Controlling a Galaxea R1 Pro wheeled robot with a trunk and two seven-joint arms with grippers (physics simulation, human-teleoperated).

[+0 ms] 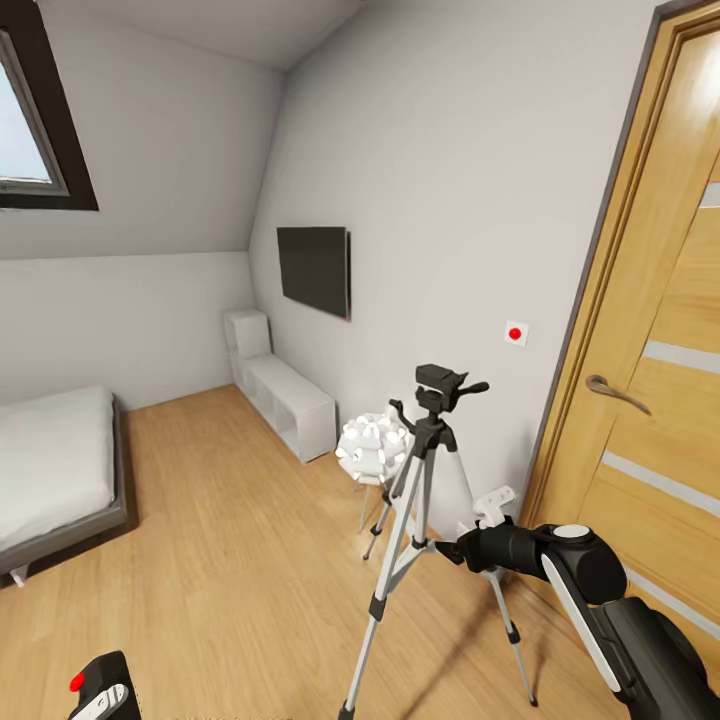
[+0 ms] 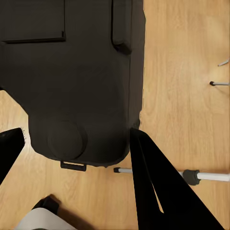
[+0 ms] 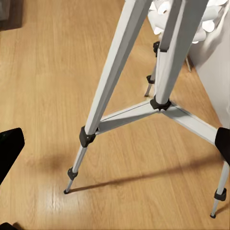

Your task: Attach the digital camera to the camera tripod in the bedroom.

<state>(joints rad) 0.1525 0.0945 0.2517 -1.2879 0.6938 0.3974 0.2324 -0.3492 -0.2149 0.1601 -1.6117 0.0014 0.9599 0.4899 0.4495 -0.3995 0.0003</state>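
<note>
I stand in the bedroom, and the camera tripod rises on the wood floor right in front of me, its silver legs spread and its black head with the pan handle bare on top. Behind it sits the white ball-cluster lamp, close to the grey wall, and the wooden door is at my right. My right gripper reaches toward the tripod at the height of the leg braces; through its wrist view the fingers sit wide apart at either edge with nothing between them, the tripod legs just ahead. My left gripper is low at my left, closed around the digital camera, its black body pressed between my fingers, its red button facing up
</note>
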